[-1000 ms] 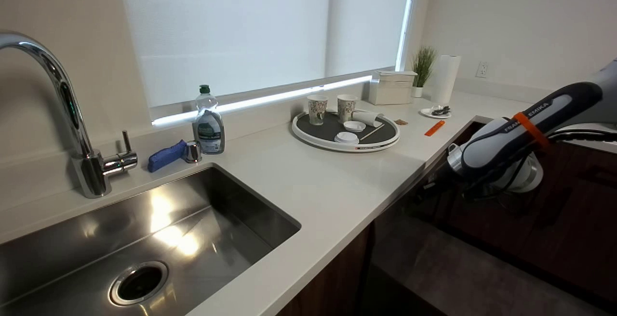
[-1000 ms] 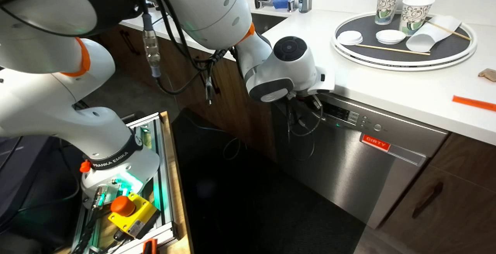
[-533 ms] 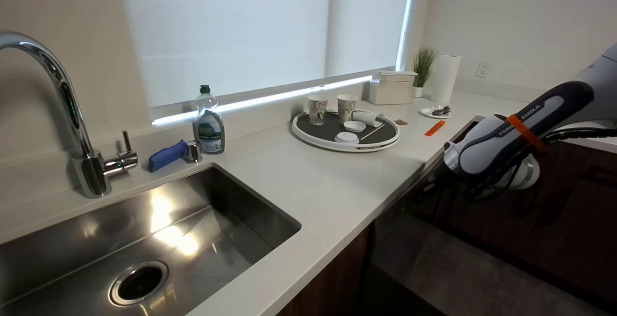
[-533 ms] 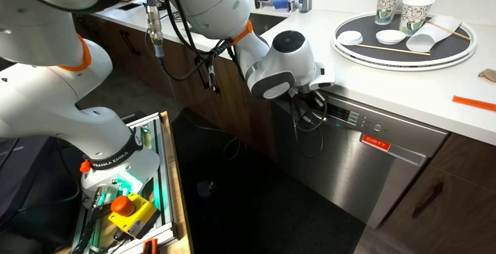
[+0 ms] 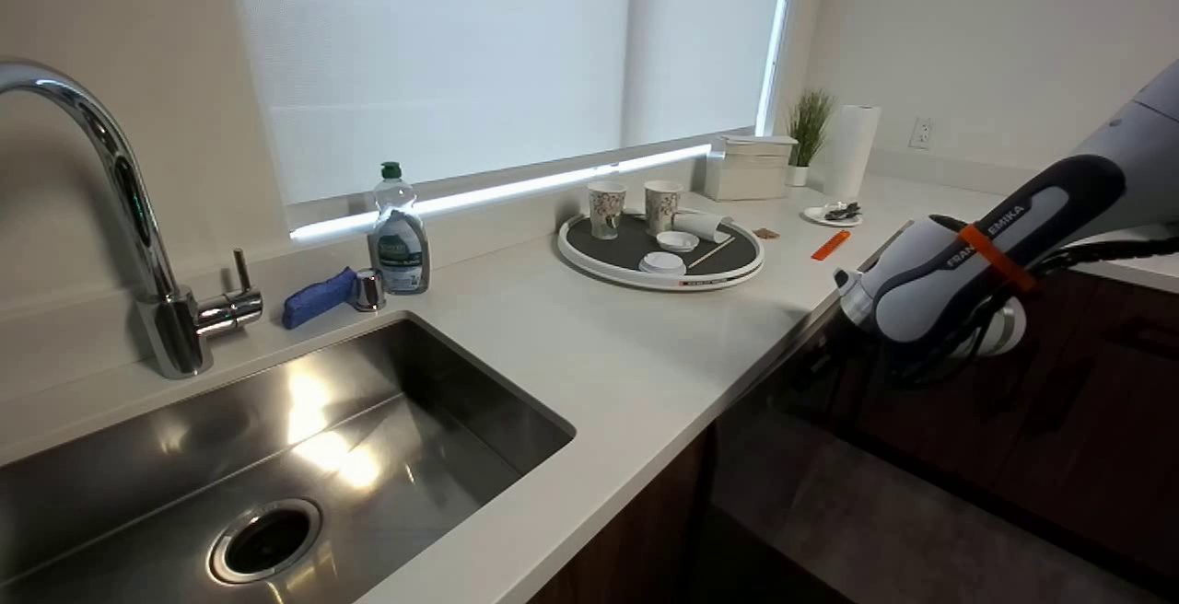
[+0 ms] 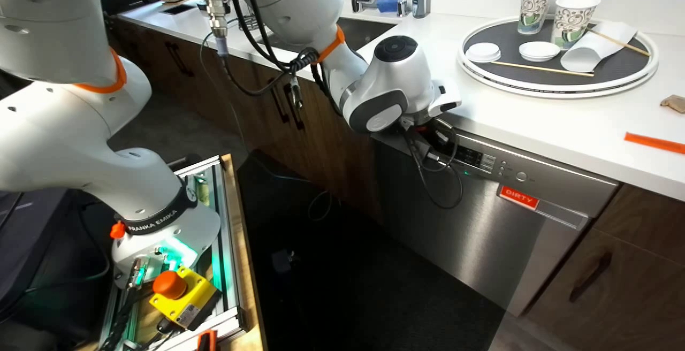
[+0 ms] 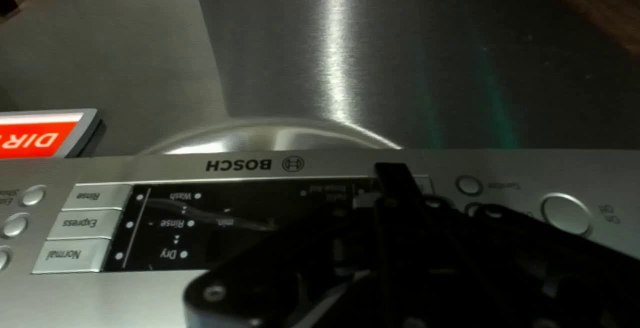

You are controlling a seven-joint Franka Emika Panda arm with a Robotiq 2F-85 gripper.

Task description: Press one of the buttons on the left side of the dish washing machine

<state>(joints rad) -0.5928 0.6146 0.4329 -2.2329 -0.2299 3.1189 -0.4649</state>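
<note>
The dish washing machine (image 6: 471, 233) has a brushed steel front under the counter in an exterior view. In the wrist view its control panel (image 7: 340, 163) appears upside down, with a dark display (image 7: 250, 218). Rectangular Rinse, Express and Normal buttons (image 7: 77, 223) show at the picture's left. A large round button (image 7: 566, 213) and a small round button (image 7: 469, 185) show at its right; another small one is partly covered. My gripper (image 7: 395, 178) is dark and shut, its fingertips together in front of the display's end by the small round buttons. I cannot tell whether it touches the panel.
The counter edge (image 6: 540, 150) runs just above the panel, close to my hand. A round tray (image 6: 556, 92) with cups and lids stands on the counter. A sink (image 5: 276, 457) lies further along. A red DIRTY sign (image 6: 518, 197) sits on the front. Cables hang from my wrist.
In an exterior view my hand has turned a little, and its hanging cable loop has swung right. The forearm has shifted slightly. The objects on the counter have not moved.
</note>
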